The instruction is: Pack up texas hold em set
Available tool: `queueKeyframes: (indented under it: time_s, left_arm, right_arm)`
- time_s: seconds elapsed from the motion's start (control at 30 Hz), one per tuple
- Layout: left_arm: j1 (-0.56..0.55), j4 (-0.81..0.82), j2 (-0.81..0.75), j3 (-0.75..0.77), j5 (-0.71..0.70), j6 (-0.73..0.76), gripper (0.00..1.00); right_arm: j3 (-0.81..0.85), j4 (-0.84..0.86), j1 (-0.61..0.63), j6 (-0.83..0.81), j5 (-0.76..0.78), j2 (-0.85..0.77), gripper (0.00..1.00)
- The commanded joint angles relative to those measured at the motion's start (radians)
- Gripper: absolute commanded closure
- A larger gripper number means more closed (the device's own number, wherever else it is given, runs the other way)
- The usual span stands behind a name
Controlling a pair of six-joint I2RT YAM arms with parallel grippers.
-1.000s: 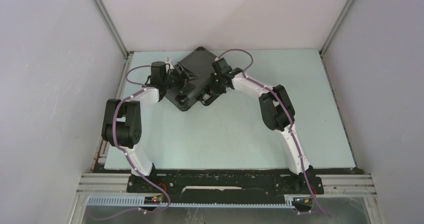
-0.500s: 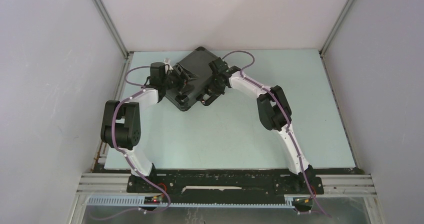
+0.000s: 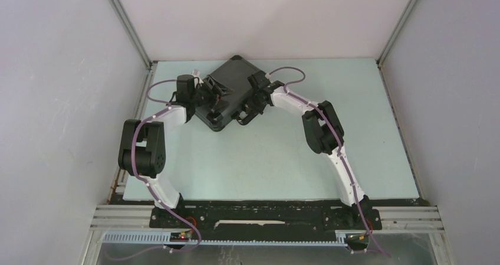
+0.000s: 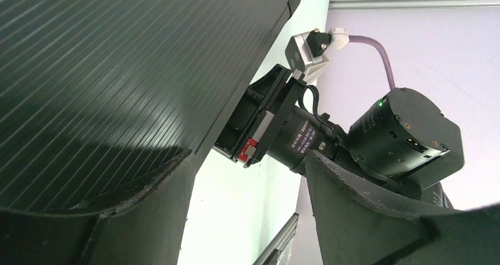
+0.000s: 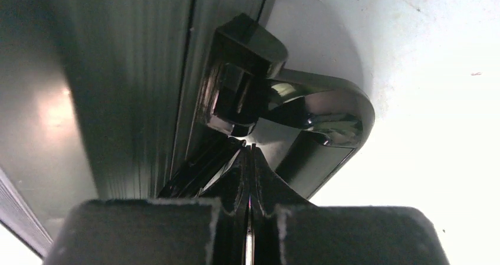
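On the pale green desk (image 3: 283, 153), far side and left of centre, the ribbed black poker case (image 3: 233, 76) looks shut. My right pincer (image 5: 249, 153), fingers together, has crept inward to its glossy black handle (image 5: 321, 114). My left pincer (image 4: 249, 169), spread apart, is held over the case's top. Packing seems nearly done; nothing else blocks me

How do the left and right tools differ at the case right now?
The left tool is open, jaws wide apart; the right tool is shut, jaws pressed together. The left tool is held over the top of the case; the right tool points at its glossy handle on the near-right edge. Both are close in on the same black case.
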Motion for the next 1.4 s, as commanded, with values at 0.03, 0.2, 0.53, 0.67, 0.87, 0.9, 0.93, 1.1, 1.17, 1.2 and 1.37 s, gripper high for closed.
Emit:
queueKeyframes:
  time_s: [0.03,0.2,0.53,0.67,0.87,0.9,0.93,1.1,1.17,1.2,1.37]
  left_arm:
    - [-0.014,-0.082,-0.015,-0.051,0.057,-0.019,0.25]
    - [-0.014,-0.074,-0.034,-0.053,0.062,-0.017,0.25]
    - [-0.050,-0.247,-0.209,0.044,-0.047,0.213,0.23]
    - [-0.111,-0.331,-0.296,0.094,-0.115,0.335,0.21]
    - [-0.250,-0.346,-0.476,0.109,-0.207,0.503,0.10]
    - [-0.280,-0.347,-0.508,0.103,-0.233,0.532,0.08]
    - [-0.308,-0.344,-0.543,0.097,-0.262,0.559,0.06]
    - [-0.412,-0.336,-0.666,0.070,-0.341,0.671,0.04]
    - [-0.442,-0.332,-0.711,0.062,-0.370,0.706,0.04]
    - [-0.455,-0.327,-0.739,0.057,-0.381,0.723,0.04]
    - [-0.491,-0.385,-0.884,0.117,-0.403,0.681,0.03]
  right_arm:
    - [-0.084,0.446,0.009,0.149,-0.016,0.071,1.00]
    - [-0.196,0.534,0.007,0.092,0.005,-0.031,1.00]
    - [-0.424,0.481,-0.084,-0.294,-0.010,-0.502,0.77]
    - [-0.674,0.466,-0.103,-0.421,0.026,-0.736,0.54]
    - [-0.876,0.284,-0.006,-0.633,0.066,-1.067,0.18]
    - [-0.904,0.251,0.020,-0.643,0.093,-1.126,0.14]
    - [-0.939,0.229,0.047,-0.644,0.114,-1.199,0.11]
    - [-1.049,0.137,0.134,-0.639,0.085,-1.534,0.00]
    - [-1.050,0.061,0.151,-0.644,0.061,-1.652,0.00]
    - [-1.050,0.022,0.160,-0.643,0.059,-1.701,0.00]
    - [-1.024,-0.121,0.171,-0.612,0.064,-1.927,0.00]
